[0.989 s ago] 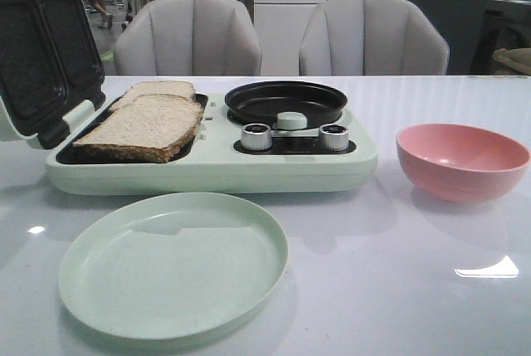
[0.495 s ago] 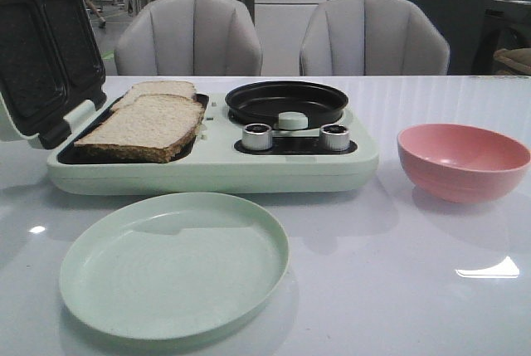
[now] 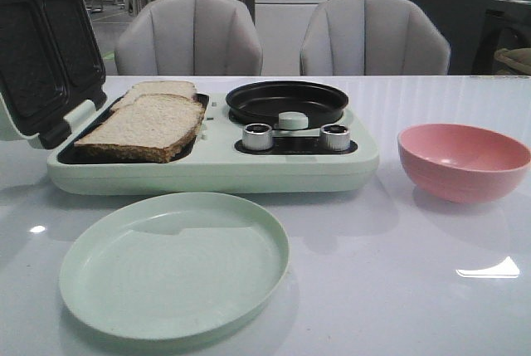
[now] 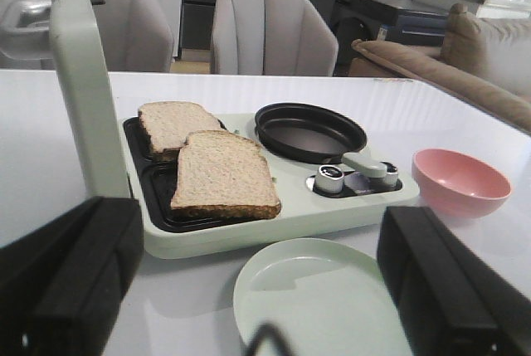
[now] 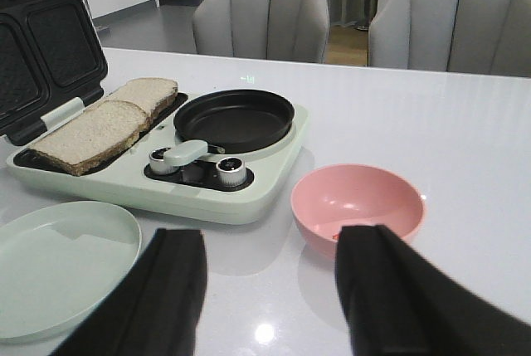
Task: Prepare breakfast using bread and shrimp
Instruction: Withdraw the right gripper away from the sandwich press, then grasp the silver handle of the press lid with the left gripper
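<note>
Two bread slices lie in the open sandwich tray of the pale green breakfast maker (image 3: 207,175): the near slice (image 3: 145,128) overlaps the far slice (image 3: 162,89). Both also show in the left wrist view (image 4: 222,173) and the right wrist view (image 5: 83,134). The shrimp is not clearly visible. Only a tiny orange speck (image 5: 335,236) shows inside the pink bowl (image 3: 462,161), at the edge of my right finger. My left gripper (image 4: 261,290) is open and empty, above the green plate (image 4: 332,306). My right gripper (image 5: 270,273) is open and empty, short of the pink bowl (image 5: 357,198). Neither gripper shows in the front view.
The maker's black-lined lid (image 3: 41,41) stands open at the left. An empty black round pan (image 3: 286,100) sits on its right half, behind two silver knobs (image 3: 257,136). The empty green plate (image 3: 174,265) lies in front of the maker. Two grey chairs stand behind the table.
</note>
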`<state>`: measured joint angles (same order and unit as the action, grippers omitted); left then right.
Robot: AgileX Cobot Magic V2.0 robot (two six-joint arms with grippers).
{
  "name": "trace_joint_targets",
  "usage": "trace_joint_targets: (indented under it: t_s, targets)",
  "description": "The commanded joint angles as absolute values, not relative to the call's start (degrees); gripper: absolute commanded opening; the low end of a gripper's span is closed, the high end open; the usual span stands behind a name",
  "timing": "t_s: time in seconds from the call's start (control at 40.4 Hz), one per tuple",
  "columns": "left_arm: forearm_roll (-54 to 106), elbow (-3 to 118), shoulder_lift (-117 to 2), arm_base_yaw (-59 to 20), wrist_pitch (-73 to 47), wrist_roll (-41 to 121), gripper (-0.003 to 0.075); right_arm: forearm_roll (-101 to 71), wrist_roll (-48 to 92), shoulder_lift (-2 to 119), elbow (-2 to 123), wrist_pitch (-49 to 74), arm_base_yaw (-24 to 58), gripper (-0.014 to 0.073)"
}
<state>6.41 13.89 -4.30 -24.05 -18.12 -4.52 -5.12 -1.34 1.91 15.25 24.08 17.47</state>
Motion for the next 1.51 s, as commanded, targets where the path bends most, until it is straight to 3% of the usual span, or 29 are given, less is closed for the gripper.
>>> trace_joint_targets:
  t_s: [0.0,0.148,0.396,0.594,0.767,1.138,1.262,1.484]
  targets:
    - [6.84,17.80,-5.55,-24.56,-11.81,-5.13,0.0577,-5.06,-1.00,3.09,16.71,18.60,17.25,0.0459]
    - [1.24,23.98,-11.73,-24.56,-12.36,-5.13,0.0519,-5.06,-1.00,3.09,16.71,18.60,17.25,0.0459]
    - [1.11,36.18,-31.58,-24.56,-11.87,-7.28,0.0517,-5.06,-1.00,3.09,16.71,18.60,17.25,0.0459]
    - [2.01,44.36,-45.09,-23.74,-7.89,-8.67,0.0443,-5.06,-1.00,3.09,16.71,18.60,17.25,0.0459]
    - [8.22,51.12,-52.90,-16.24,-6.67,-8.67,0.0428,-5.06,-1.00,3.09,16.71,18.60,17.25,0.0459]
    - [13.44,64.45,-66.28,1.57,-17.75,-6.77,0.0427,-5.06,-1.00,3.09,16.71,18.60,17.25,0.0459]
    - [24.05,67.78,-71.22,6.33,-22.43,0.00,0.0427,-5.06,-1.00,3.09,16.71,18.60,17.25,0.0459]
    - [62.93,71.16,-79.20,17.12,-33.46,28.51,0.0427,-5.06,-1.00,3.09,16.71,18.60,17.25,0.0459]
